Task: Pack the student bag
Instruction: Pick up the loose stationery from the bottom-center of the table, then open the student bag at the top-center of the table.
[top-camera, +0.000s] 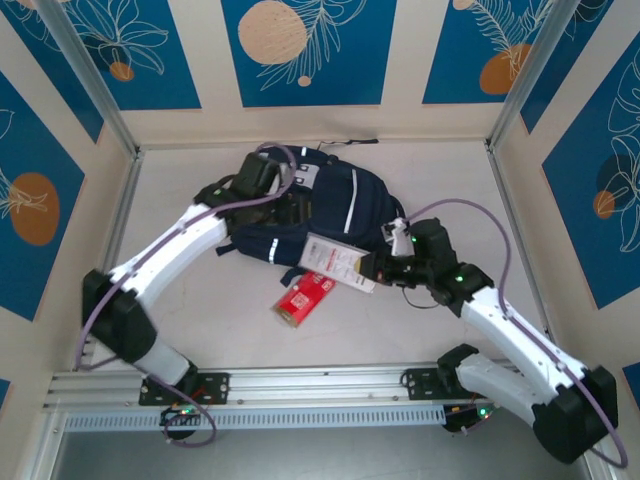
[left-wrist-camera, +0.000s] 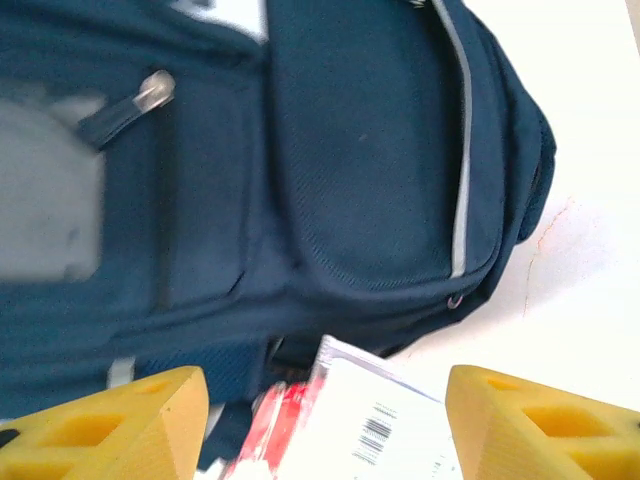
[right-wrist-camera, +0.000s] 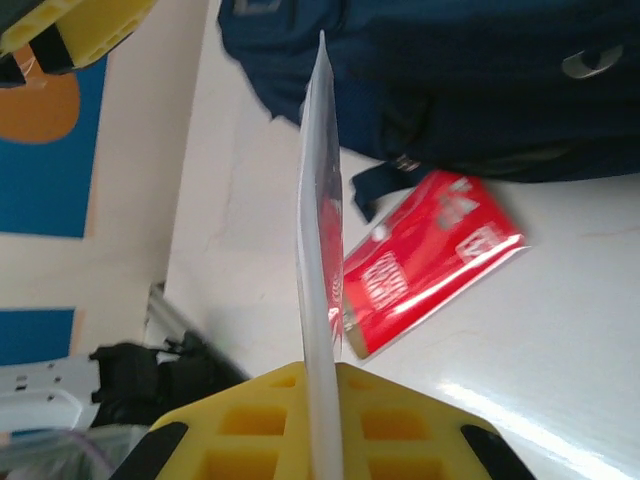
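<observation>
At the right gripper (top-camera: 380, 264): clenched on a white packet (top-camera: 335, 262), pinched at one edge. In the right wrist view the packet stands edge-on between the yellow fingers (right-wrist-camera: 250, 420). Its free end reaches the near edge of the student bag (top-camera: 335, 200).

A red packet (top-camera: 303, 298) lies flat on the table (top-camera: 215, 300), just beside the white packet on its near side and close to the bag's near edge.

At the left gripper (top-camera: 285, 195): jaws part open, nothing between them. It hangs over the far-left part of the bag, looking down on its front.

The student bag sits at the far centre of the table, between the two arms, lying flat with the front pocket upward. Its long axis runs on a diagonal, far-left to near-right. Cannot tell which end is the top.

Looks: navy-blue fabric, plump. White stripes run on the front, one along the pocket and one near the left lower corner. Pale piping (left-wrist-camera: 462, 150) follows the pocket's curved edge. A metal zipper pull (left-wrist-camera: 152, 92) lies beside a grey panel (left-wrist-camera: 50, 200). A dark strap end trails from the near edge.
</observation>
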